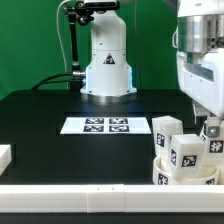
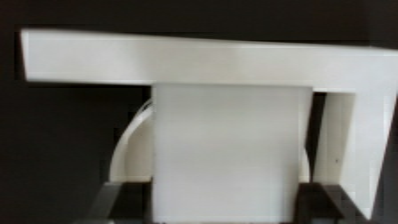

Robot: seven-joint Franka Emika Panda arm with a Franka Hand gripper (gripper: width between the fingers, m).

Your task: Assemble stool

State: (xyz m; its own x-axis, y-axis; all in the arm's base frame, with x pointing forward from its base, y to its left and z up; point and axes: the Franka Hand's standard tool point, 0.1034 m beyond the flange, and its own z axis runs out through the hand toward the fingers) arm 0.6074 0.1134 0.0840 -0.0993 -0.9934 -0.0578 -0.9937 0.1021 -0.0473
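The round white stool seat (image 1: pixel 180 176) sits at the exterior view's lower right, against the front bar. Two tagged white legs stand up from it, one (image 1: pixel 166 130) farther back and one (image 1: pixel 187 152) nearer. My gripper (image 1: pixel 211 133) hangs over the seat's right side, with a third leg (image 1: pixel 213 146) between its fingers. In the wrist view the gripper (image 2: pixel 222 196) is shut on this leg (image 2: pixel 231 140). Its dark fingers (image 2: pixel 128 200) press on both sides of the white block. A curved seat rim (image 2: pixel 128 135) shows beside the leg.
The marker board (image 1: pixel 106 125) lies at the table's middle, before the arm's base (image 1: pixel 107 72). A plain white bar (image 1: pixel 90 200) runs along the front edge, and another white piece (image 1: pixel 4 156) sits at the exterior view's left. A white angled bar (image 2: pixel 196 55) lies beyond the leg.
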